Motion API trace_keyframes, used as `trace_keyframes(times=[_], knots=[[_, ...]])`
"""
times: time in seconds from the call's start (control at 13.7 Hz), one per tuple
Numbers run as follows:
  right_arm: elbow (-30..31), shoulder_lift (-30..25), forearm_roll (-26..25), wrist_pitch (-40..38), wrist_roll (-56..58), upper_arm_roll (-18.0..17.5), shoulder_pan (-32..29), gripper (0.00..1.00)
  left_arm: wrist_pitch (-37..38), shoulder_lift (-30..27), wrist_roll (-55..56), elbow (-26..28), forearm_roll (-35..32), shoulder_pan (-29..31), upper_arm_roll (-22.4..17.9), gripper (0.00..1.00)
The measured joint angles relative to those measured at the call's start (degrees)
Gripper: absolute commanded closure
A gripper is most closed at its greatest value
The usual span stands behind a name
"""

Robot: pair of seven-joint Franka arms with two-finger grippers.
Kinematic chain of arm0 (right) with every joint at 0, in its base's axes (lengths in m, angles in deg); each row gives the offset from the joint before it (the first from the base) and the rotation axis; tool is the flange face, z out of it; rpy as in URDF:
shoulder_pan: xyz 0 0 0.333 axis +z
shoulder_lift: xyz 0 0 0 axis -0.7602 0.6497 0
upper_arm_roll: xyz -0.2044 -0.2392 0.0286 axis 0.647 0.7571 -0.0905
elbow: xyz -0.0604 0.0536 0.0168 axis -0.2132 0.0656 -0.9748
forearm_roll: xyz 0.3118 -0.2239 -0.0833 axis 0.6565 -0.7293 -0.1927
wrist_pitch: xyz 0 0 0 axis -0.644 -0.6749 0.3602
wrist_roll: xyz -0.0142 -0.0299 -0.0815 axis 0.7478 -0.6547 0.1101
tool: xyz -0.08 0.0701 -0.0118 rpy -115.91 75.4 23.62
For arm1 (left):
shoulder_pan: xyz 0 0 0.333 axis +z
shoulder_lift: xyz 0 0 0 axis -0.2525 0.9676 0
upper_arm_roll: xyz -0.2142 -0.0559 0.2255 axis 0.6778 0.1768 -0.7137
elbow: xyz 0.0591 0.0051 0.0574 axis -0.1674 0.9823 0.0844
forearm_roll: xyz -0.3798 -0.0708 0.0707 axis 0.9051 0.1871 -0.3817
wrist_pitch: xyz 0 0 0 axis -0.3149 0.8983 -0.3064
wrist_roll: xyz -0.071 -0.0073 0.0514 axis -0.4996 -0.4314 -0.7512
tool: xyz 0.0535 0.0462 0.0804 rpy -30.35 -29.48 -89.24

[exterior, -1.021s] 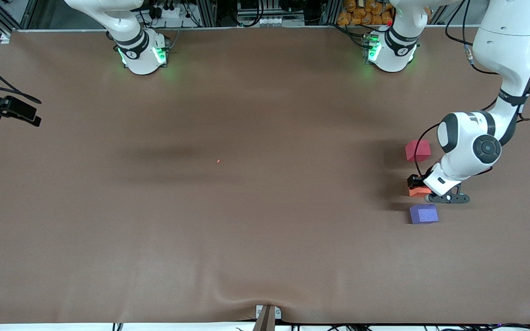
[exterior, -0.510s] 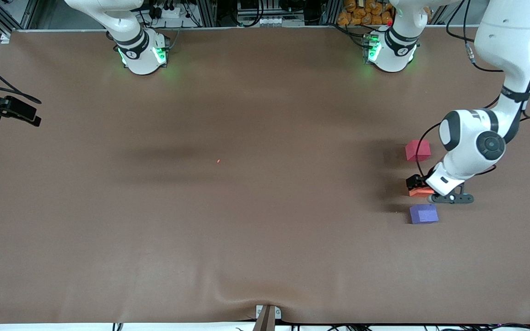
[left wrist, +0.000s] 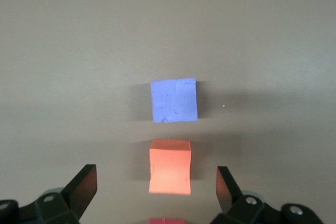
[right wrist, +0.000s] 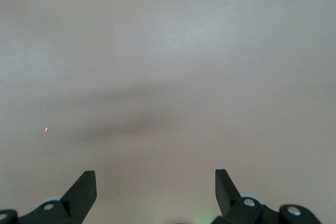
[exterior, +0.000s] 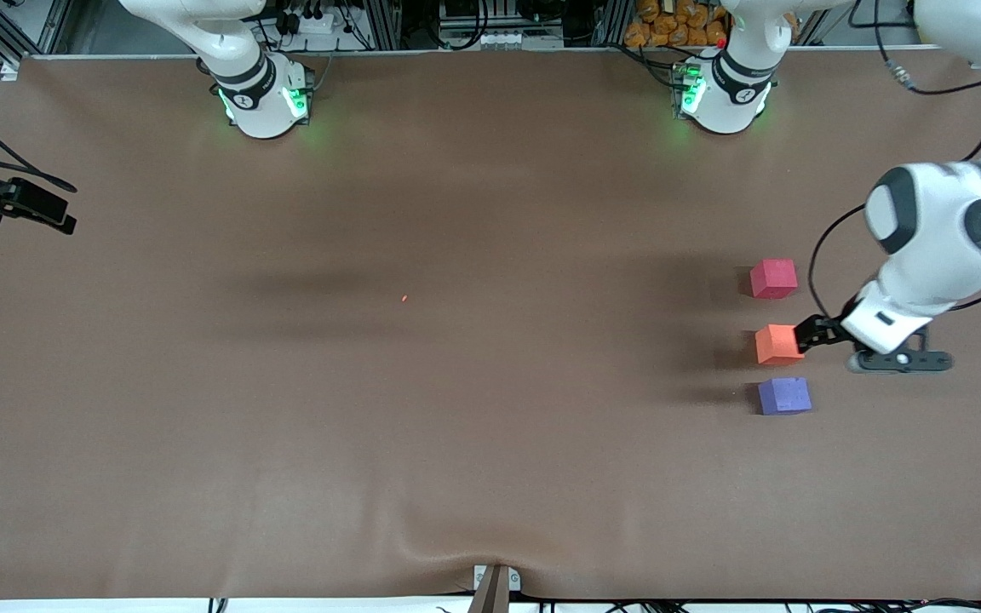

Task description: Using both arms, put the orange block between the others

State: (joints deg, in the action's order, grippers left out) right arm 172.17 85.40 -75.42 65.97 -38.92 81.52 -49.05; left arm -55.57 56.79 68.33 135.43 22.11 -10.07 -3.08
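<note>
The left arm (exterior: 942, 247) had lifted at its end of the table, its left gripper (exterior: 810, 332) wide and empty well above the orange block (exterior: 778, 344). That block lay between the pinkish-red cube (exterior: 773, 278) and the purple cube (exterior: 783, 396), touching neither. The right gripper (right wrist: 155, 192) waited, jaws wide, over bare brown table (exterior: 422, 409).

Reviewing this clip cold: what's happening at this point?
The orange block sits on the table between the pinkish-red block and the purple block, in a line at the left arm's end. The left gripper is open well above the orange block, holding nothing. The right gripper waits open over bare table.
</note>
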Motion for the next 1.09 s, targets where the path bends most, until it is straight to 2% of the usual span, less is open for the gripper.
trace_keyframes(times=[0.22,0.36,0.66,0.8,1.09], knots=[[0.0,0.0,0.0,-0.01,0.0,0.0,0.0,0.0,6.81,-3.23,0.05,-4.62,0.0,-0.05,0.07,0.0],[0.01,0.0,0.0,-0.01,0.0,0.01,0.0,0.0,13.87,-5.14,0.07,-8.16,0.0,-0.07,0.81,0.0],[0.01,0.0,0.0,-0.02,0.0,0.03,0.0,0.0,32.37,-6.77,0.1,-21.44,0.0,-0.43,2.89,0.0],[0.02,0.0,0.0,-0.03,0.0,0.04,0.0,0.0,39.05,-7.04,0.2,-25.47,0.0,-0.44,4.6,0.0],[0.04,0.0,0.0,-0.03,0.0,0.04,0.0,0.0,42.09,-9.58,0.91,-27.34,0.0,0.02,5.45,0.0]])
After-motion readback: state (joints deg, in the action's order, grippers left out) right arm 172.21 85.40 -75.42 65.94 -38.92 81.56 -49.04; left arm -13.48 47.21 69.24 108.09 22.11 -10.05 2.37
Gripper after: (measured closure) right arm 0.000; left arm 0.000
